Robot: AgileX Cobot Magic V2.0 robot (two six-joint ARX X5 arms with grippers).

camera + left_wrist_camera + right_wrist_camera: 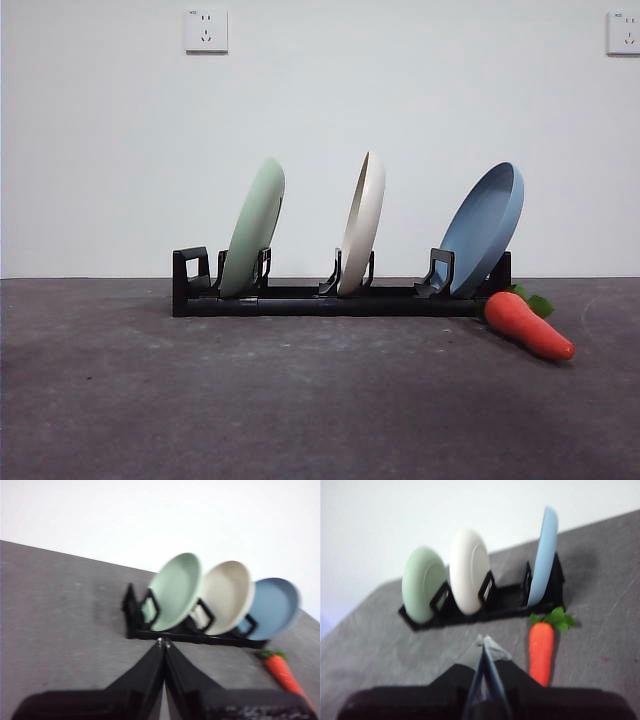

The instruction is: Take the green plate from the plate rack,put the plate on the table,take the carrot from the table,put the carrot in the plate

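The green plate stands on edge in the left slot of the black plate rack, leaning right. It also shows in the left wrist view and the right wrist view. The carrot lies on the table by the rack's right end, leaves toward the rack; it shows in the right wrist view too. My left gripper is shut and empty, short of the rack. My right gripper is shut and empty, well above and short of the carrot. Neither arm shows in the front view.
A cream-white plate stands in the rack's middle slot and a blue plate in the right slot. A white wall with two sockets rises behind the table.
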